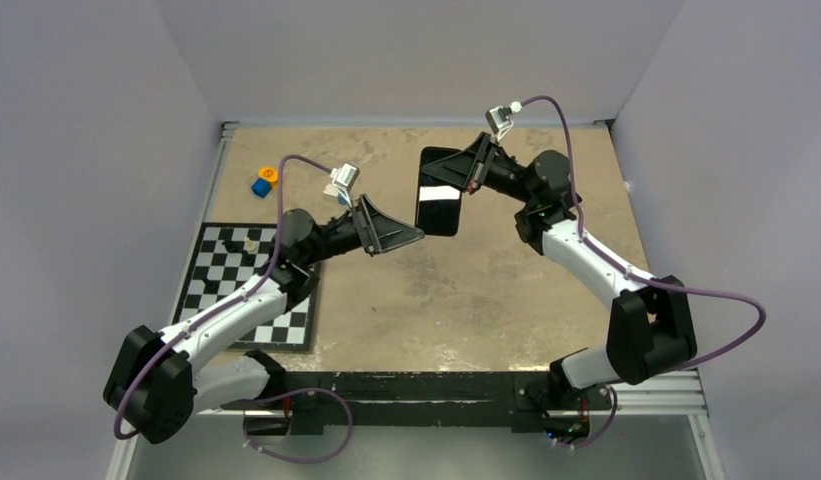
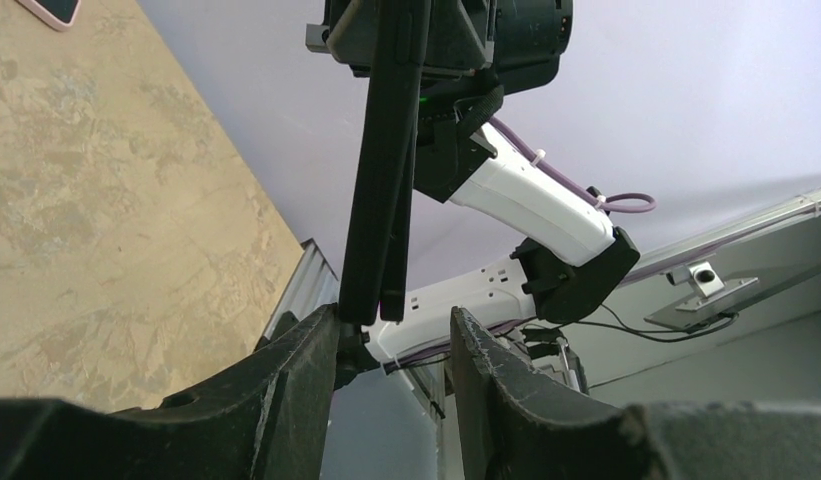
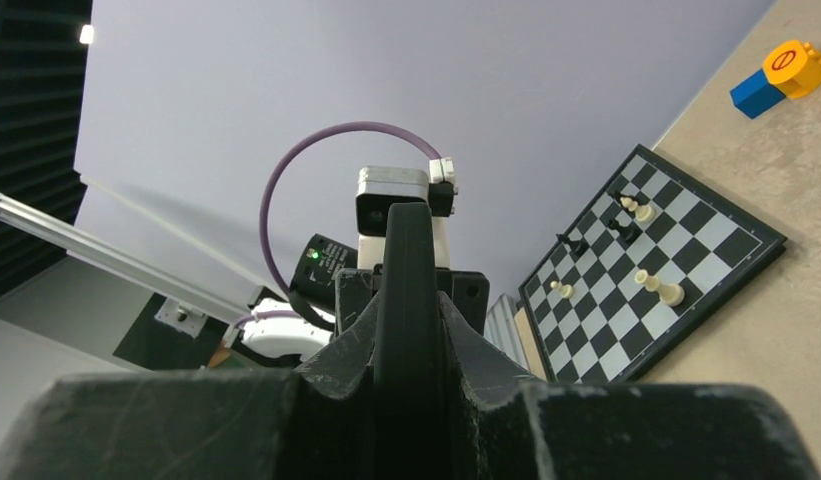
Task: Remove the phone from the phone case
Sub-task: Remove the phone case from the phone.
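My right gripper [image 1: 474, 172] holds the black phone in its case [image 1: 439, 190] up above the middle of the table, screen towards the overhead camera. In the right wrist view the phone [image 3: 406, 290] runs edge-on between the fingers, and my right gripper [image 3: 406, 315] is shut on it. My left gripper [image 1: 414, 236] stands open just below and left of the phone's lower end. From the left wrist the phone [image 2: 371, 180] appears edge-on, its lower end parted into two layers. That end sits just above the left finger, with my left gripper [image 2: 394, 320] holding nothing.
A chessboard [image 1: 251, 285] with a few pieces lies at the table's left edge, also the chessboard [image 3: 651, 270] in the right wrist view. A blue and orange block [image 1: 264, 180] sits behind it. A pink flat object [image 2: 51, 10] lies on the table.
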You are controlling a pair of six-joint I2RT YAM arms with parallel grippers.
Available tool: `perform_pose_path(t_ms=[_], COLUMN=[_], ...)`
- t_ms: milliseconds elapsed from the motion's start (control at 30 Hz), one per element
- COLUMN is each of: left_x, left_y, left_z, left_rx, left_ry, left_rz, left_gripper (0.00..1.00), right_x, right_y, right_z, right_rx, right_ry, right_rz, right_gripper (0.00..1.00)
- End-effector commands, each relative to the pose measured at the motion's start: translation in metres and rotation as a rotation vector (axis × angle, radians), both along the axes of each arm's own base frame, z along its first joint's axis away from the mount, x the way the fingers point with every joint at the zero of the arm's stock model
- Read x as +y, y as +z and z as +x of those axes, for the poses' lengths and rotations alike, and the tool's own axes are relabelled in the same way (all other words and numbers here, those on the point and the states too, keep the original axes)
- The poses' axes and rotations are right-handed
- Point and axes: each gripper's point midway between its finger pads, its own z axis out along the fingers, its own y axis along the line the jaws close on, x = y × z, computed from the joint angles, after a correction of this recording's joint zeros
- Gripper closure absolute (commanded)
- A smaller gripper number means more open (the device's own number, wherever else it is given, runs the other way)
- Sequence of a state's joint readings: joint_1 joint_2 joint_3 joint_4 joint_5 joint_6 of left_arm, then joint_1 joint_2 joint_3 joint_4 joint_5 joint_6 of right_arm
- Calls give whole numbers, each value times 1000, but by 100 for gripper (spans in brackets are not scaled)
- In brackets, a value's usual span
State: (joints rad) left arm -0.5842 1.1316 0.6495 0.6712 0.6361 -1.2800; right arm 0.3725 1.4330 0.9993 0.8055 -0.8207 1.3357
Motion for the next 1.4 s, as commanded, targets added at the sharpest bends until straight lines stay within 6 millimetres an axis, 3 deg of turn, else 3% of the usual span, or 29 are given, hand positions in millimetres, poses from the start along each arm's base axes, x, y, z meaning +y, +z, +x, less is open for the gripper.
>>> perform_pose_path(t_ms=[0, 333, 633, 1100, 1367], left_x=[1, 8, 10, 5, -1], left_y=[38, 32, 38, 46, 39], left_z=[2, -25, -30, -17, -7], left_rx=[-91, -47, -65, -56, -31], left_ry=[17, -69, -88, -63, -55], left_rz=[-75, -118, -138, -157, -147], left_gripper=[51, 45, 44, 44, 44], right_x=[-3, -2, -1, 0, -1], right_y=[42, 40, 38, 40, 47], right_z=[-18, -7, 2, -3, -13], right_rx=[-123, -137, -135, -131, -135], right_ry=[-5, -36, -53, -32, 1], right_rz=[64, 35, 17, 31, 58], right_gripper=[100, 100, 100, 100, 100])
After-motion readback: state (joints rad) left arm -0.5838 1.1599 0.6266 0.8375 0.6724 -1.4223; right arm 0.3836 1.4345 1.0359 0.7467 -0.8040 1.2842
